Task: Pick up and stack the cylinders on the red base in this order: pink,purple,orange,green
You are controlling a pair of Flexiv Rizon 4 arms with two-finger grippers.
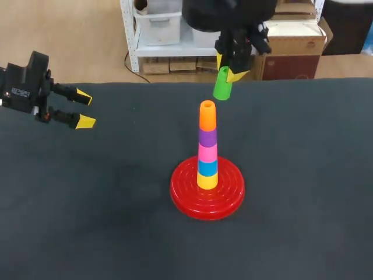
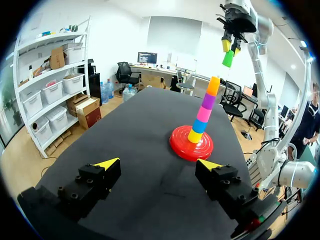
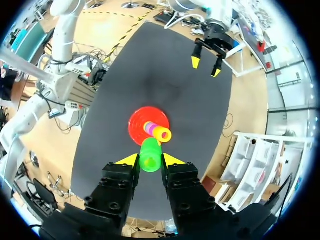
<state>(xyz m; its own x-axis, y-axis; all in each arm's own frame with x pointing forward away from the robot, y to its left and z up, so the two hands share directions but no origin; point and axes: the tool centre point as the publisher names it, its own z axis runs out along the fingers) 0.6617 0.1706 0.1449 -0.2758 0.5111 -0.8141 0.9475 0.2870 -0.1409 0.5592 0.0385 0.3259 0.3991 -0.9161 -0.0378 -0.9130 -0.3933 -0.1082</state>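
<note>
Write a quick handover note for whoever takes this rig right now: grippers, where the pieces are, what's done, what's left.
The left gripper is open and empty, over the table's left side, away from the stack.
The right gripper is shut on the green cylinder, in the air just off the stack's top.
The red base sits mid-table, carrying from the bottom: yellow cylinder, blue cylinder, pink cylinder, purple cylinder, orange cylinder.
Done: pink, purple, orange in order.
Left: set the green cylinder on the orange cylinder and release.
</note>
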